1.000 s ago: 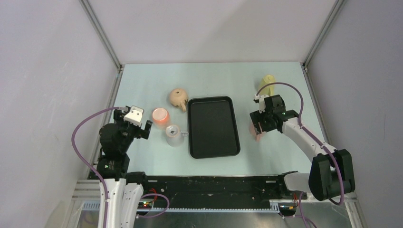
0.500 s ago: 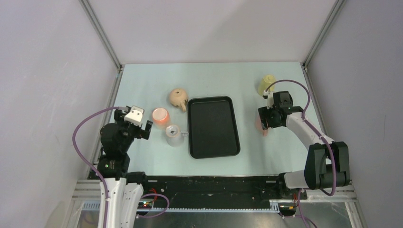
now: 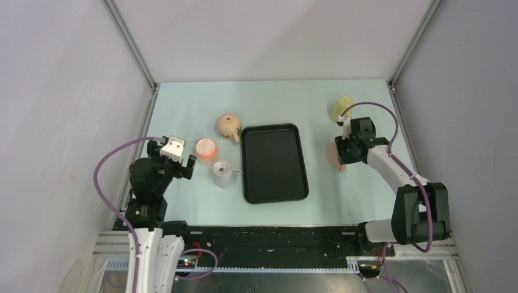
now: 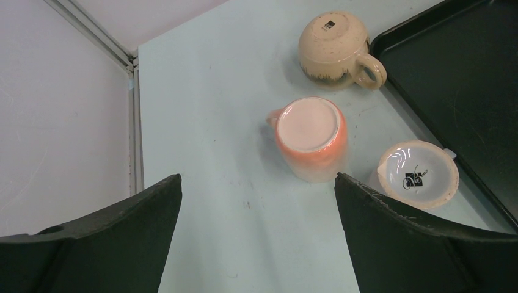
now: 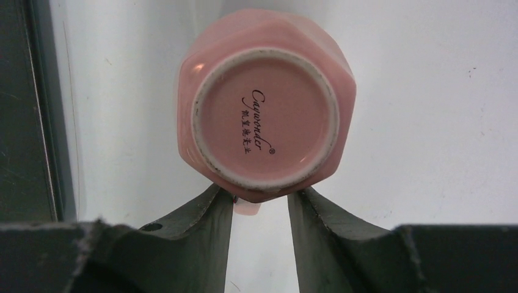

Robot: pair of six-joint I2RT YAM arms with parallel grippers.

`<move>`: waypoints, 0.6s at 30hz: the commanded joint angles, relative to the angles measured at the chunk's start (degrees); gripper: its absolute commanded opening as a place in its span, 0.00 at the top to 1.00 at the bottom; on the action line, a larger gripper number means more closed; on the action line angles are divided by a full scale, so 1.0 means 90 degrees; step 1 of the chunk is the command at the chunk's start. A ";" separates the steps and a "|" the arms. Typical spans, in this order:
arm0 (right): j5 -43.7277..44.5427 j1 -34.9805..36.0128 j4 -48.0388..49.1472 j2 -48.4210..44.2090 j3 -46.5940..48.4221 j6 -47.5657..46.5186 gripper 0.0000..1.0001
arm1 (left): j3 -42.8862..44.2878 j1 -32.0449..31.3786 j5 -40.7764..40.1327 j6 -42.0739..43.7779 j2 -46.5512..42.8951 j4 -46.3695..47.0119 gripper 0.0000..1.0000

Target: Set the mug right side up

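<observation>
A pink mug (image 5: 266,116) stands upside down on the table, its printed base facing up; it also shows in the top view (image 3: 334,156) right of the black tray. My right gripper (image 5: 260,198) points down at it, its narrowly spaced jaws closing round the mug's small handle (image 5: 247,206) at the near side. My left gripper (image 4: 256,183) is open and empty, hovering short of an upside-down orange mug (image 4: 311,137).
A black tray (image 3: 273,162) lies mid-table. Left of it stand a tan mug (image 3: 229,126), the orange mug (image 3: 206,148) and a white mug (image 3: 223,173), all upside down. A yellow-green mug (image 3: 342,107) lies at the back right near the wall.
My right gripper has moved right and toward the back, and the pink mug has shifted with it. The left arm has not moved.
</observation>
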 commanded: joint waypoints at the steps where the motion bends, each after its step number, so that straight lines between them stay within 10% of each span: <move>1: 0.0111 0.0040 0.0508 -0.0276 -0.0111 0.0105 0.59 | -0.0014 -0.0025 0.0141 -0.0072 -0.0019 0.0158 0.02; 18: -0.0286 0.0030 0.0735 -0.0182 -0.0316 0.0173 0.62 | -0.0033 -0.0025 0.0198 -0.0071 0.0025 0.0151 0.02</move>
